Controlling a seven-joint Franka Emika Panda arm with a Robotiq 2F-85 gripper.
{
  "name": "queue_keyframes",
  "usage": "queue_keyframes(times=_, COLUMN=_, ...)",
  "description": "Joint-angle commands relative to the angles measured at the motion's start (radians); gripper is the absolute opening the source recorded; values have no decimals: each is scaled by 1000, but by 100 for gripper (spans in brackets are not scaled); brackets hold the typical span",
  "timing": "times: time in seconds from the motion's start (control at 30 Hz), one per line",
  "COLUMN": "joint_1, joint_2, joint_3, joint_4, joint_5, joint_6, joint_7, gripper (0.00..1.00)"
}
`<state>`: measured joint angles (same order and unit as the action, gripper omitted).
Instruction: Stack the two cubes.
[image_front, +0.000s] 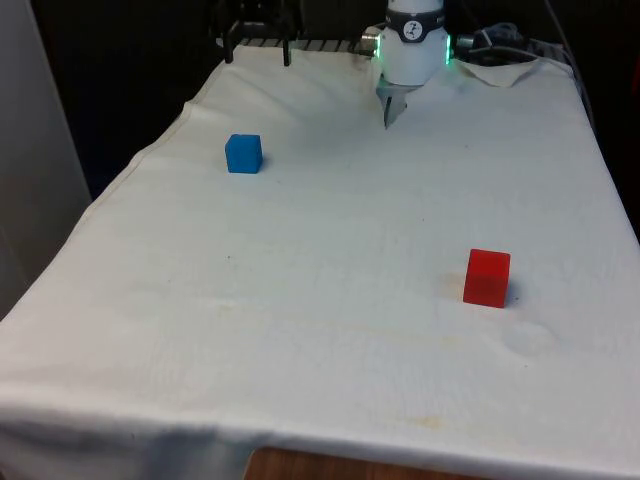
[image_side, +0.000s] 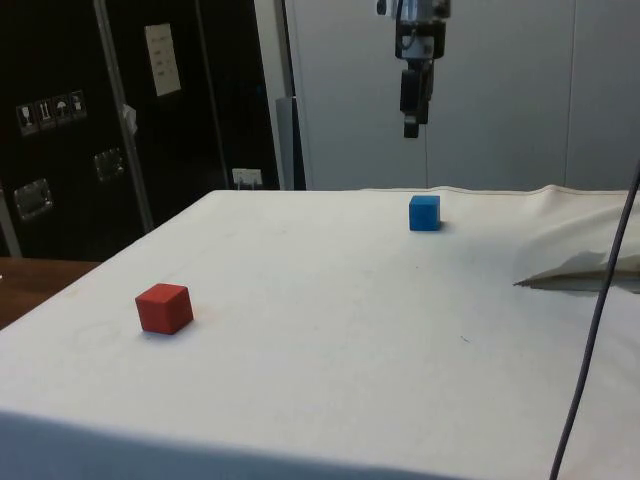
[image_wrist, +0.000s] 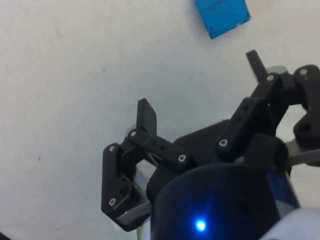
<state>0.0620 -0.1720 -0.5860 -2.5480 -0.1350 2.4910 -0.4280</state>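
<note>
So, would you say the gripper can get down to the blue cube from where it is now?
Probably yes. The gripper hangs open well above the cloth, with the blue cube standing alone on the table and nothing on or beside it. The red cube sits far off, so the way down looks free.

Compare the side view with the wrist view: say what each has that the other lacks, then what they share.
Side view alone: the red cube near the table's edge, dark cabinets behind, and the gripper hanging high above the cloth. Wrist view alone: the open fingers seen close, nothing between them. Both: the blue cube on the white cloth, apart from the gripper.
</note>
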Motion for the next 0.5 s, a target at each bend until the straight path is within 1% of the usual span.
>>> queue_keyframes(times=0.0, joint_1=3, joint_2=7, joint_3=-6, joint_4=-5, joint_5=13, joint_6=16, joint_7=-17, gripper=100)
queue_keyframes(times=0.03, joint_1=0, joint_2=7, joint_3=-2, joint_4=0, joint_5=1, joint_6=5, joint_7=-5, gripper=100)
queue_keyframes(times=0.07, joint_1=2, joint_2=14, joint_3=-9, joint_4=-5, joint_5=15, joint_6=21, joint_7=-22, gripper=100)
queue_keyframes(times=0.23, joint_1=0, joint_2=47, joint_3=-24, joint_4=-7, joint_5=26, joint_6=45, joint_7=-50, gripper=100)
queue_keyframes(times=0.27, joint_1=1, joint_2=62, joint_3=-30, joint_4=-7, joint_5=30, joint_6=57, joint_7=-59, gripper=100)
queue_keyframes(times=0.33, joint_1=2, joint_2=75, joint_3=-35, joint_4=-7, joint_5=33, joint_6=68, joint_7=-65, gripper=100)
queue_keyframes(times=0.37, joint_1=0, joint_2=78, joint_3=-33, joint_4=-2, joint_5=21, joint_6=57, joint_7=-55, gripper=100)
queue_keyframes(times=0.4, joint_1=2, joint_2=82, joint_3=-37, joint_4=-8, joint_5=35, joint_6=75, joint_7=-68, gripper=100)
queue_keyframes(times=0.47, joint_1=1, joint_2=97, joint_3=-40, joint_4=-8, joint_5=39, joint_6=87, joint_7=-75, gripper=100)
